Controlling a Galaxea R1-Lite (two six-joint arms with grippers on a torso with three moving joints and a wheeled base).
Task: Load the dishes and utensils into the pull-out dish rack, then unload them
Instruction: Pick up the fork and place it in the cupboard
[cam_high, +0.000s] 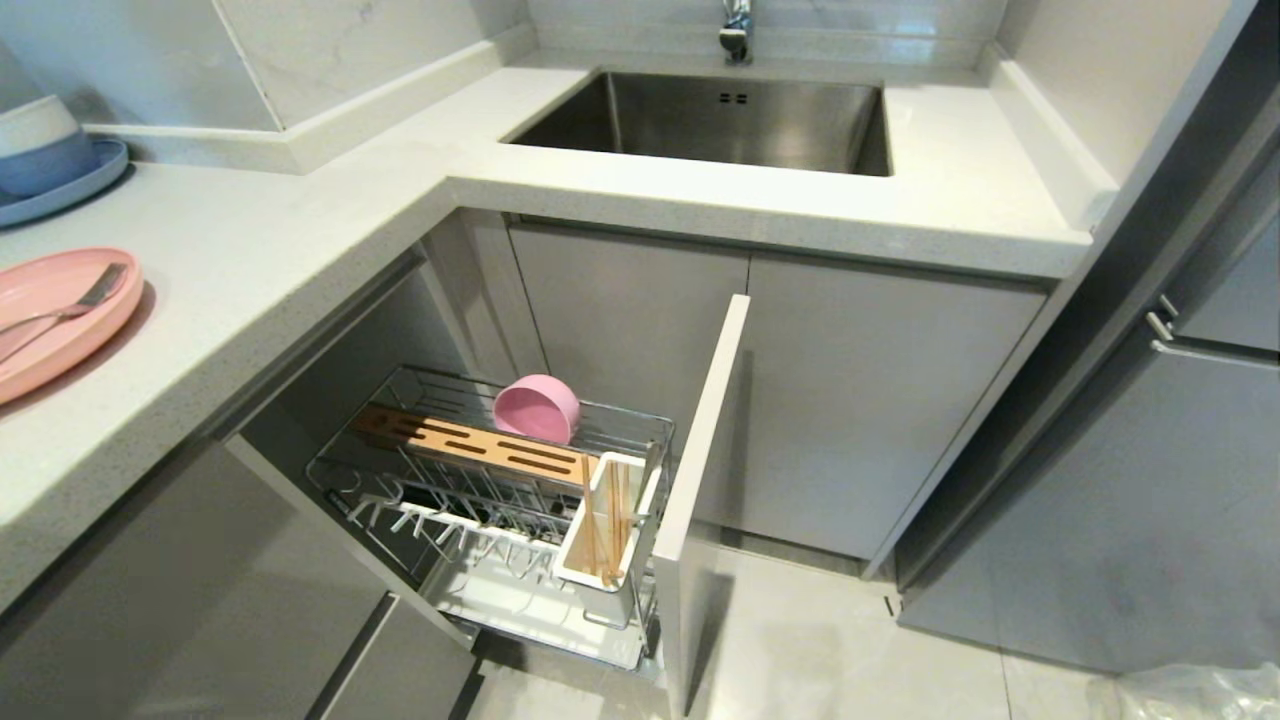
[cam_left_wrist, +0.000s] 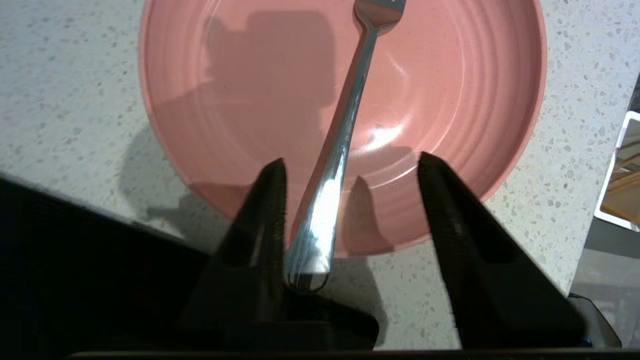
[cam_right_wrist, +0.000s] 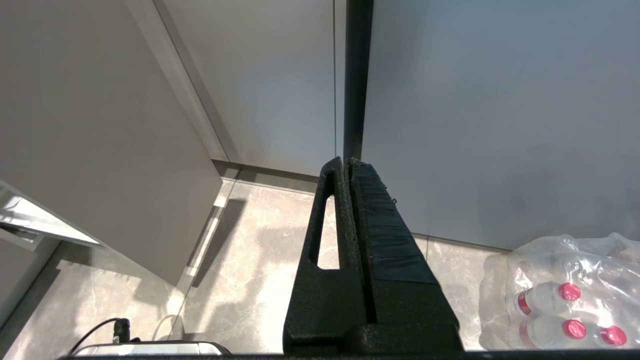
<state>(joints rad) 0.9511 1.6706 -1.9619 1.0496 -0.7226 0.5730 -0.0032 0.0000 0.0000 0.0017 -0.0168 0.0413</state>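
A: Now, which step? Left gripper (cam_left_wrist: 350, 165) jaws stand apart astride the fork (cam_left_wrist: 340, 150) handle, gripping nothing; fork lies on the pink plate (cam_high: 60, 300), far left on the table (cam_high: 300, 260).

B: Unloading, likely. Bowl (cam_high: 537, 406) and chopsticks (cam_high: 600, 530) sit in the wire rack (cam_high: 400, 480). Next: fetch those. Smooth steel, matte plastic. Right gripper (cam_right_wrist: 347, 165) jaws closed, empty, parked low.

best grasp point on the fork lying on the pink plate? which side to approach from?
Probably the handle end. The fork lies across the pink plate, its handle tip overhanging the rim above the counter, so there is room under it. Come from above, fingers straddling the narrow handle, as the open left gripper does now. The tines lie flat in the plate.
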